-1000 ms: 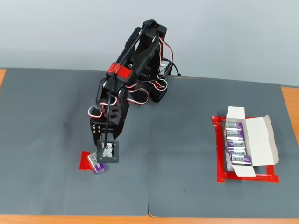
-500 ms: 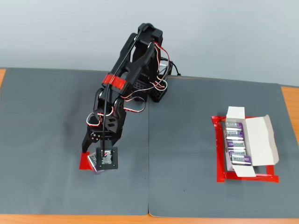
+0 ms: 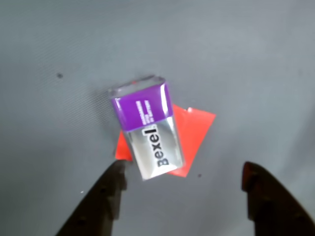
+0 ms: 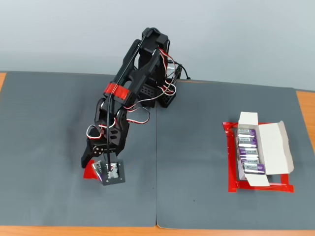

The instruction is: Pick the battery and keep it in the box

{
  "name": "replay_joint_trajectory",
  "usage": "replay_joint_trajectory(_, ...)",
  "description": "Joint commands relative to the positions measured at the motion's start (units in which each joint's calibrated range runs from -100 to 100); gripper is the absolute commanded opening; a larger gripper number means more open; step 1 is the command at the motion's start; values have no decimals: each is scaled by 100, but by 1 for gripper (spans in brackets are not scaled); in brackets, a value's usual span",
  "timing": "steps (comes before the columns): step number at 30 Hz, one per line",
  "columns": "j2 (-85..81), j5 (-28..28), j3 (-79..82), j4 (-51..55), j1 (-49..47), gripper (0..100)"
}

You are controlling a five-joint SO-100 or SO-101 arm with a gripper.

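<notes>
The battery [image 3: 147,129] is purple at its far end and silver with dark lettering near me. It lies flat on a red tape patch [image 3: 194,132] on the grey mat. In the wrist view my gripper [image 3: 183,169] is open, its two dark fingers [image 3: 106,196] on either side of the battery's near end, not touching it. In the fixed view the gripper [image 4: 98,164] hangs low over the battery [image 4: 100,168] at the left mat's front. The white box [image 4: 275,147] lies open far to the right, with several purple batteries [image 4: 248,153] in a row inside.
Two grey mats cover the table, meeting at a seam [image 4: 156,162] down the middle. The box rests on a red tape patch [image 4: 261,187]. The arm's base [image 4: 162,93] stands at the back centre. Wooden table edge shows along the front [image 4: 221,232].
</notes>
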Motion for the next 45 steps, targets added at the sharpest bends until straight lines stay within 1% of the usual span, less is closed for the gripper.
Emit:
replay_joint_trajectory(1,12,94,-289,-65,-17,27)
replay_joint_trajectory(17,241,89,-280,-65,-203,27)
replay_joint_trajectory(43,512,84,-307,-74,-129,27)
replay_joint_trajectory(45,512,84,-298,-195,-92,27)
